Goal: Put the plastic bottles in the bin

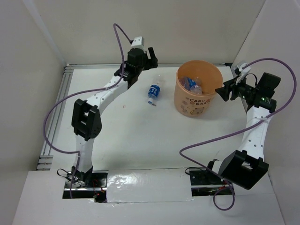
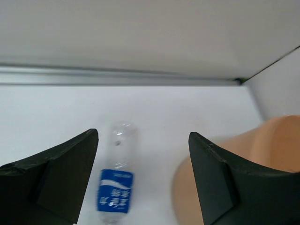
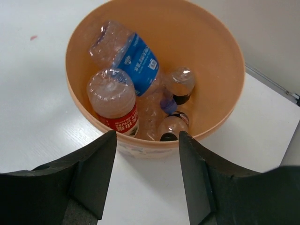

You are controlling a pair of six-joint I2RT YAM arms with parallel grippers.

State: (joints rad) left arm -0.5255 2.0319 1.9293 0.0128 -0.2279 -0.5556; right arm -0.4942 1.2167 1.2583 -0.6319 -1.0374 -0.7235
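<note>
A clear bottle with a blue label (image 1: 154,93) lies on the white table left of the orange bin (image 1: 182,100). In the left wrist view the bottle (image 2: 117,182) lies below my open left gripper (image 2: 143,183), nearer its left finger. The left gripper (image 1: 151,57) hovers at the back, above and behind the bottle. The bin (image 3: 220,112) holds several bottles: a blue-label one (image 3: 136,58), a red-label one (image 3: 115,103) and dark-label ones (image 3: 180,86). My right gripper (image 3: 146,180) is open and empty, just right of the bin (image 2: 272,140).
White walls close the table at the back and both sides. An aluminium rail (image 1: 54,122) runs along the left edge and another (image 2: 117,77) along the back. Purple cables (image 1: 211,140) loop over the table from both arms.
</note>
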